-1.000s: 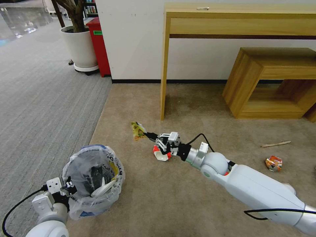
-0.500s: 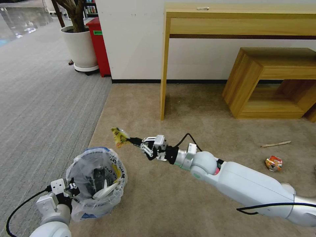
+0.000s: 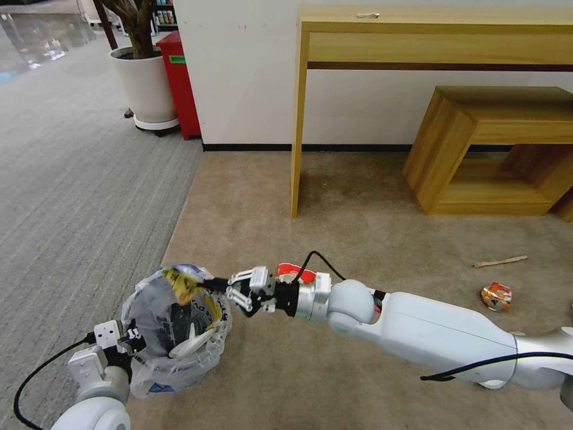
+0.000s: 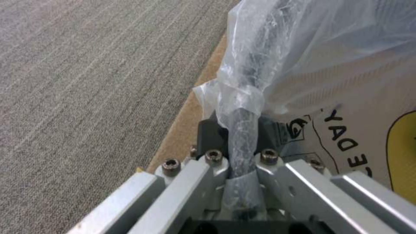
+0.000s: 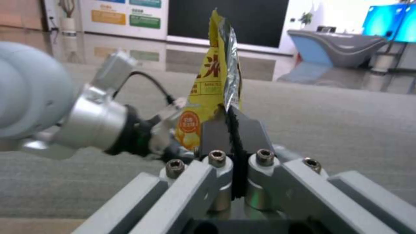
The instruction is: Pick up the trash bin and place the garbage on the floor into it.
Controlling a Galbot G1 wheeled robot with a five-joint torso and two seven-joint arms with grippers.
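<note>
Gripping the trash bin (image 3: 173, 325) rim, left jaws; right jaws pinching yellow wrapper (image 3: 179, 283), half-hidden

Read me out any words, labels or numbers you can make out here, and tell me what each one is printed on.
"DAY": black print on the trash bin liner, held by the left gripper.
Letters below it: cut off, unreadable.
Yellow wrapper in the right gripper: Chinese print, too blurred to read.
Wall posters: too small.
</note>
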